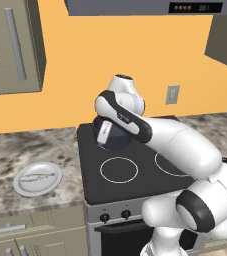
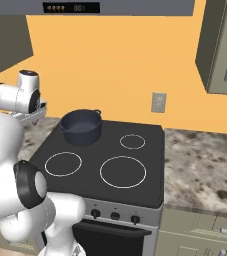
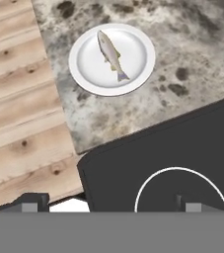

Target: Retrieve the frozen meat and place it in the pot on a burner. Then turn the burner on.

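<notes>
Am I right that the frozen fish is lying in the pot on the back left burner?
Not quite: the frozen fish lies on the white plate on the counter, as the hand view shows. The pot does sit on the back left burner.

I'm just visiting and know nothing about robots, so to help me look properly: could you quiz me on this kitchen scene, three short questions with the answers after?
1. True or false: the thin pale grey fish-like frozen meat lies on the round white plate.
2. Where does the round dark blue-grey metal pot stand? A) on the speckled stone counter; B) on the back left burner of the black stove top; C) on the wooden floor.
3. Fill in: the pot has ____ in it.

Key:
1. True.
2. B.
3. Nothing; its inside shows bare in the right base view.
</notes>
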